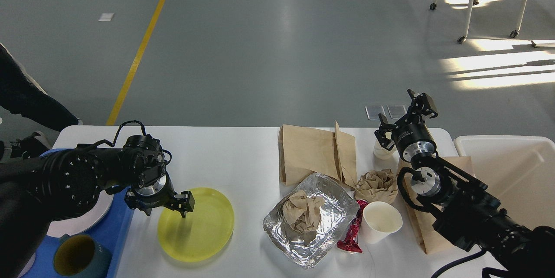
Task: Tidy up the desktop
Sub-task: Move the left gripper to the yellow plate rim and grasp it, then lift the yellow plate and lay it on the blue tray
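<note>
Desktop [243, 156], the big white top w/ rounded corners, fills the lower half of the view and carries clutter on both sides. It's rigid and smooth, so flat stuff will slide on it rather than lift easily.

Left gripper [161, 207] sits low at the far-left rim of the yellow plate [197, 225], fingers spread, 1 tip over the plate's edge, the other off toward the blue tray [123, 219]. Nothing is pinched that I can see. Tray holds a pale plate [82, 221] and a teal cup [82, 260], so the yellow plate probably belongs there next.

Plate looks like thin stiff plastic, light, glossy, prob slippery. Best hold is the raised rim, 1 finger under and 1 over; a weak pinch could let it skate across the top.

Right gripper [405, 115] is raised near the far-right corner, fingers apart, empty. Below it sit a small white cup [381, 151], brown paper bags [316, 152], a crumpled paper wad [377, 184], a foil tray [310, 219] w/ another wad inside, a red wrapper [352, 237] and a paper cup [380, 221]. All light and crushable; foil will dent if squeezed. Cream bin [511, 169] stands just off the right end, likely for the trash.

Most of the tidying is still to do.
</note>
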